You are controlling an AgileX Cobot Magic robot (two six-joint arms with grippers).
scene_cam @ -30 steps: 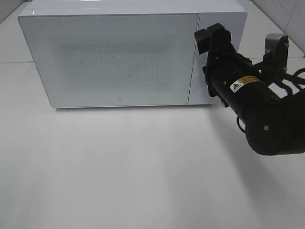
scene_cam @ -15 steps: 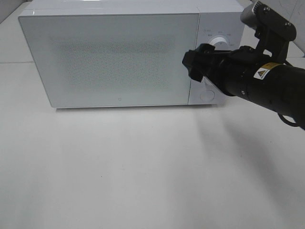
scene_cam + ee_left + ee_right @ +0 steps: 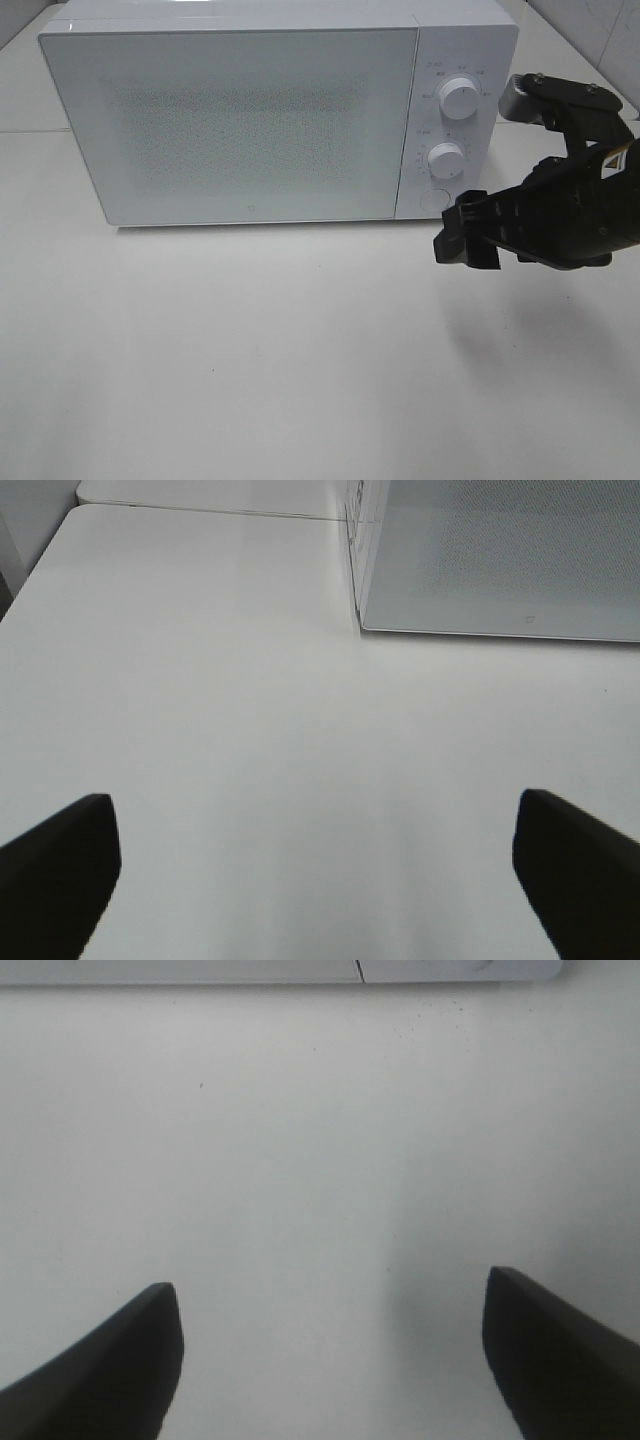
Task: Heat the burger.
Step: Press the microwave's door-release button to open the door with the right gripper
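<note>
White microwave (image 3: 230, 120) stands shut, right gripper (image 3: 458, 238) spread empty near its dials (image 3: 458, 98), left gripper (image 3: 318, 870) spread too.

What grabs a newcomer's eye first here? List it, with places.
A white microwave fills the back of the white table, door shut, with two round knobs on its right-hand panel. The black right gripper hovers just in front of that panel's lower corner, jaws open and empty. No burger is in view.

Matte black right arm (image 3: 560, 225), black housing, yellow label (image 3: 614, 163); black jaws
</note>
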